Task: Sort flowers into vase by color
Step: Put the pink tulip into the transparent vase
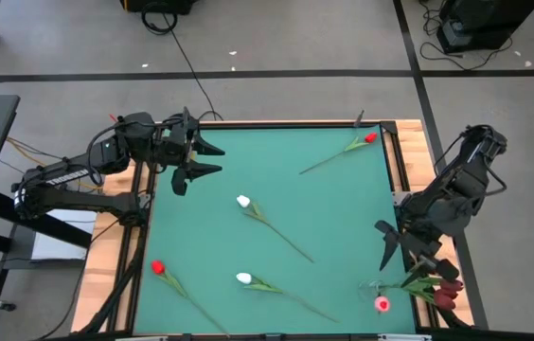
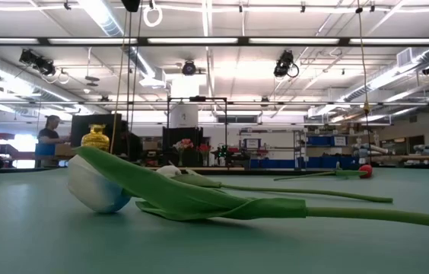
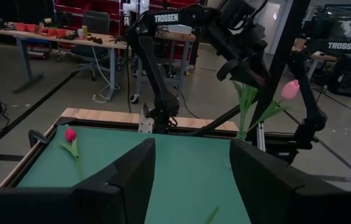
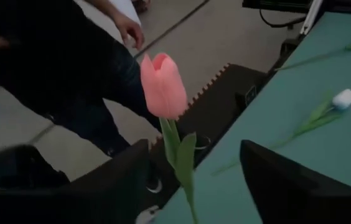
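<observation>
My right gripper (image 1: 401,248) is open near the table's right near corner. A pink tulip (image 4: 163,87) stands upright between and just beyond its fingers, which are wide apart and clear of it. Its stem drops into a clear vase (image 1: 371,285). Dark maroon tulips (image 1: 445,294) lean out of the vase over the right edge. Two white tulips (image 1: 243,201) (image 1: 243,278) and two red ones (image 1: 370,138) (image 1: 157,268) lie flat on the green mat. My left gripper (image 1: 196,157) waits open above the far left corner, with its fingers (image 3: 132,180) over bare mat.
A person in dark clothes, two hands (image 4: 129,28) showing, stands on the floor just beyond the table's near right corner. A wooden border (image 1: 409,161) frames the mat. The nearer white tulip (image 2: 96,186) fills the low view. The mat's middle strip between the flowers is bare.
</observation>
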Tool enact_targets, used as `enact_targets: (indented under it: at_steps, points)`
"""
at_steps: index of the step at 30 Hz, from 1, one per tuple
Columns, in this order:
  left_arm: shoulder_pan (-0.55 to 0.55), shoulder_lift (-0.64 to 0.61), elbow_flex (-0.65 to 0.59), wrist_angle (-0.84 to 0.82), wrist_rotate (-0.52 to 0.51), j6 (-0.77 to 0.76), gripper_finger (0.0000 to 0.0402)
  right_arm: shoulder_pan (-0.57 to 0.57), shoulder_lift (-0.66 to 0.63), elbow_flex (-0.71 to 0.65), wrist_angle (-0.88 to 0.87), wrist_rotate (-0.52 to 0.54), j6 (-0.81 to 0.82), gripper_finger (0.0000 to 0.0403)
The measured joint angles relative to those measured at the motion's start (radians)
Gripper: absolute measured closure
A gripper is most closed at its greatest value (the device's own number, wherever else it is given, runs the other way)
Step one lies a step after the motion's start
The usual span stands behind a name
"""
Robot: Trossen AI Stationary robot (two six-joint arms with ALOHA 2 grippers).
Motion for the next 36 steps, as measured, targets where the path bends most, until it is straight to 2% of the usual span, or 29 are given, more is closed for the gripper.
enact_targets:
  at_steps: [8, 12, 15, 19, 23, 26, 28, 31, 36]
  points:
    - [0.000, 0.000, 0.000, 0.000, 0.000, 0.000, 0.0189, -0.095, -0.001, 0.000, 0.039, -0.056, 0.181, 0.0043]
    - [0.000, 0.000, 0.000, 0.000, 0.000, 0.000, 0.0189, -0.157, 0.000, 0.000, -0.019, -0.171, 0.352, 0.0026]
    - [0.000, 0.000, 0.000, 0.000, 0.000, 0.000, 0.0189, -0.179, 0.000, 0.000, -0.050, -0.182, 0.381, 0.0024]
    - [0.000, 0.000, 0.000, 0.000, 0.000, 0.000, 0.0189, -0.161, 0.001, 0.000, -0.044, -0.109, 0.258, 0.0041]
    - [0.000, 0.000, 0.000, 0.000, 0.000, 0.000, 0.0189, -0.115, 0.002, 0.000, -0.040, 0.046, 0.078, 0.0081]
    - [0.000, 0.000, 0.000, 0.000, 0.000, 0.000, 0.0189, -0.096, 0.002, 0.000, 0.017, 0.077, -0.008, 0.0095]
    - [0.000, 0.000, 0.000, 0.000, 0.000, 0.000, 0.0189, -0.095, 0.002, 0.000, 0.065, 0.077, -0.023, 0.0088]
    - [0.000, 0.000, 0.000, 0.000, 0.000, 0.000, 0.0189, -0.095, 0.002, 0.000, 0.093, 0.078, -0.046, 0.0057]
    - [0.000, 0.000, 0.000, 0.000, 0.000, 0.000, 0.0189, -0.095, 0.007, -0.028, 0.082, 0.157, -0.057, 0.0007]
